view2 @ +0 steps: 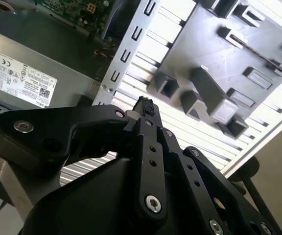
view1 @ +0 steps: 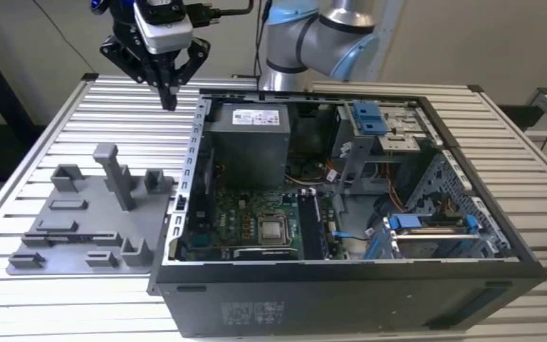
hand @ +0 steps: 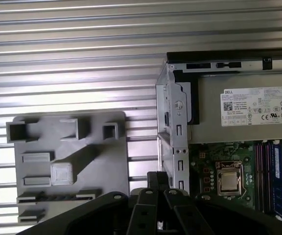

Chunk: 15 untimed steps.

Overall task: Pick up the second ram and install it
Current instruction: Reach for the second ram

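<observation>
The second ram [hand: 53,197] is lying on edge as a thin dark strip in the long slot of the grey fixture plate [view1: 88,228], towards the plate's near side in the exterior view [view1: 60,241], and it is showing as a narrow bar in the second wrist view [view2: 258,47]. Nothing is touching it.

The gripper [view1: 169,103] is hanging well above the far end of the plate, just beside the far corner of the open computer case [view1: 350,285]. Its fingers are pressing together into a point and carrying nothing, as both wrist views show [view2: 144,105] [hand: 156,177]. The silver-and-blue arm [view1: 321,35] is bending over behind the case, with the tool pointing straight down.

The case is lying on its side on the slatted metal table [view1: 45,135]. The grey power supply [view1: 250,142] is sitting in its far corner and wearing a white printed label [hand: 253,106]; the print is too fine to make out. In front of it the green motherboard [view1: 245,221] is holding a square silver processor [hand: 227,180], and long memory slots [hand: 264,171] are running beside that. Blue plastic drive latches [view1: 369,117] are sitting on the exterior view's right.
</observation>
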{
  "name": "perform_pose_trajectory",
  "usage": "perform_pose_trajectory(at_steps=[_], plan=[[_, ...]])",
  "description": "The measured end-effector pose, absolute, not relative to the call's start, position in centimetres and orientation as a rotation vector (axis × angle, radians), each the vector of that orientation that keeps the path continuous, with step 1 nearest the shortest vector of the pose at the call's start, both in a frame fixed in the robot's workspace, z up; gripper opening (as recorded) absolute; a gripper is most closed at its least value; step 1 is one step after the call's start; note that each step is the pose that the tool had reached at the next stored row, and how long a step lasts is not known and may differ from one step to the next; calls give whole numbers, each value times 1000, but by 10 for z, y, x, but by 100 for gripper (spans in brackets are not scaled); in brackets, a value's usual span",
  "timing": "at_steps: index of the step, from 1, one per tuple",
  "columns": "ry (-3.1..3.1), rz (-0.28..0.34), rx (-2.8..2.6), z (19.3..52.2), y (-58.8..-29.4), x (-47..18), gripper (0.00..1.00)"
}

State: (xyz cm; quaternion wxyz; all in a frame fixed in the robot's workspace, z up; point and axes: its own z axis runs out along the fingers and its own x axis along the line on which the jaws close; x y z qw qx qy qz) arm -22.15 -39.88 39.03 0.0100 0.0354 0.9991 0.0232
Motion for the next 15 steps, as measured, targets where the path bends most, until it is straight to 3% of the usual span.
perform_pose_trajectory(at_steps=[15], plan=[[3121, 72, 111, 389, -399, -231, 11]])
